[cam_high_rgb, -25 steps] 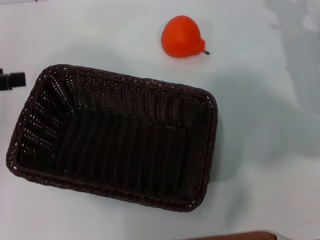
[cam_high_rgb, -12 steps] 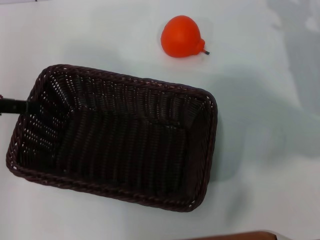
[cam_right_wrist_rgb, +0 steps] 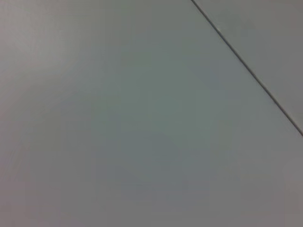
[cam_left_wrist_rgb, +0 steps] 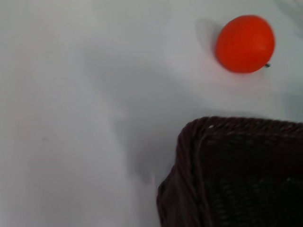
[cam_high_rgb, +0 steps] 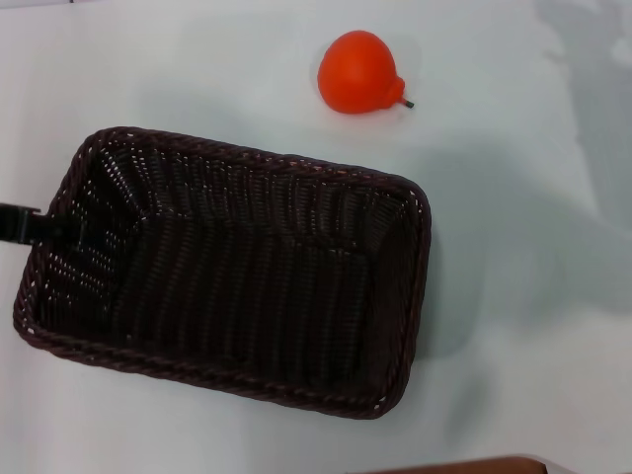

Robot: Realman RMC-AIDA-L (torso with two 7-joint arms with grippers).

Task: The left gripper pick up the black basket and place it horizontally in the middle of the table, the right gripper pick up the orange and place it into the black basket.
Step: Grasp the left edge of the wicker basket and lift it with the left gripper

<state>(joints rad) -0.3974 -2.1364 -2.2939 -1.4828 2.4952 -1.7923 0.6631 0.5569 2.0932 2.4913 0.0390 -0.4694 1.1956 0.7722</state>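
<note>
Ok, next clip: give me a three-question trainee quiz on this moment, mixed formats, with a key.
1. True or false: the orange already lies inside the black basket.
2. Multiple choice: in the head view, the left gripper shows at the basket's
A. right end
B. left end
C. far long side
3. Fill in: the basket and the orange both rest on the white ____.

Key
1. False. The orange sits on the table beyond the basket's far long side, apart from it, and the basket holds nothing.
2. B. Only a small black part shows at the picture's edge.
3. table
</note>
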